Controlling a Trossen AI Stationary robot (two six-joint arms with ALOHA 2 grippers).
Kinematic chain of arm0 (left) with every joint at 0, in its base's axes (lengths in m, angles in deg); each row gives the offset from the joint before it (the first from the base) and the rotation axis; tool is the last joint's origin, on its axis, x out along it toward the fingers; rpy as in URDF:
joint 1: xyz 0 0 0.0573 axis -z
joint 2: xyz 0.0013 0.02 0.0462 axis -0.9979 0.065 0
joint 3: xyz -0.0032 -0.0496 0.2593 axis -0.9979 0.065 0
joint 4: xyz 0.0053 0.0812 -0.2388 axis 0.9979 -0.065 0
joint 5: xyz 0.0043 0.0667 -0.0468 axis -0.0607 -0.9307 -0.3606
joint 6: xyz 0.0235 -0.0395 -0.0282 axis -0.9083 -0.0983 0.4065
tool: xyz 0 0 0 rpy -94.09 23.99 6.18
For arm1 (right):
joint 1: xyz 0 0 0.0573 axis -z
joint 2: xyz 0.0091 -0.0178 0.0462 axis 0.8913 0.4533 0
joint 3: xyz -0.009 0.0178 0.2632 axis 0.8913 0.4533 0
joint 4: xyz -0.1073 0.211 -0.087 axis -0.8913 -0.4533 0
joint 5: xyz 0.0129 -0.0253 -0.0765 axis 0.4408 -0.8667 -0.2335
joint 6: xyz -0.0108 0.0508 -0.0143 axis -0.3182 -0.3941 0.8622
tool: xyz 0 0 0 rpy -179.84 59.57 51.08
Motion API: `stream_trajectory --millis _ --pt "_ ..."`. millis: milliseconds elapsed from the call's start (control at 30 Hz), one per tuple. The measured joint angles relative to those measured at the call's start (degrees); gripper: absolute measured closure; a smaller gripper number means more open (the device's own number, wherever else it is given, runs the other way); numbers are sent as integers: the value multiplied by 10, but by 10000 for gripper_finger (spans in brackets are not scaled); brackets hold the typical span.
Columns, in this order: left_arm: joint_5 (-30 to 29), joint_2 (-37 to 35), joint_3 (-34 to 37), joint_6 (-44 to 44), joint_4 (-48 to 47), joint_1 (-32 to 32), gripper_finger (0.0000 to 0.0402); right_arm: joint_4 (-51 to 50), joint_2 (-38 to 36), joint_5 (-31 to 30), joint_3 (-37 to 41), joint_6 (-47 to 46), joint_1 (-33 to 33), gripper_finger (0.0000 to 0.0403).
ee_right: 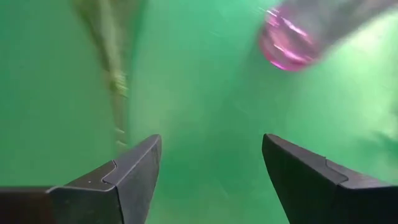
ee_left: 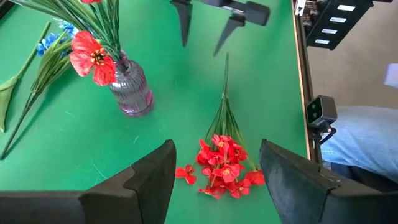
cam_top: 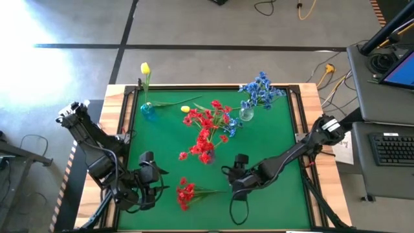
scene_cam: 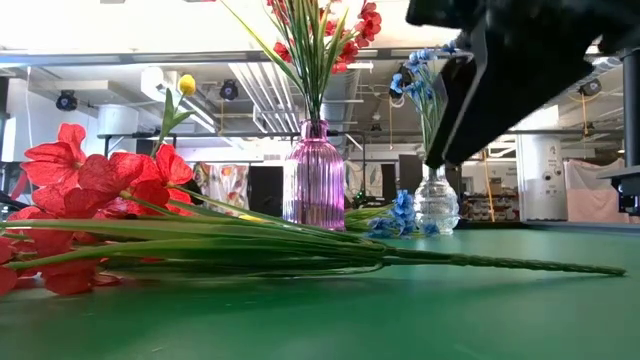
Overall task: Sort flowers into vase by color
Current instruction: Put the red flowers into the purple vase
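High view showed the right end effector [cam_top: 228, 183] open by the red sprig [cam_top: 187, 192]'s stem; grasping seemed next. Left end effector [cam_top: 157, 188] waited, open and empty.

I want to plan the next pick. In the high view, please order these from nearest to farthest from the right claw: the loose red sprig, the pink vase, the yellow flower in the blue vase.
1. The loose red sprig, lying on the mat just left of the right claw.
2. The pink vase, mid-table.
3. The yellow flower, far left corner, standing in the blue vase.
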Motion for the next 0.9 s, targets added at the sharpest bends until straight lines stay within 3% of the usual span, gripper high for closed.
stream_trajectory --millis 333,900 --pt "-2 0 4 0 -2 0 185 -122 -11 -139 8 -1 0 151" --pt "-72 -21 116 -36 -15 -13 185 -89 -91 -148 46 -7 0 161"
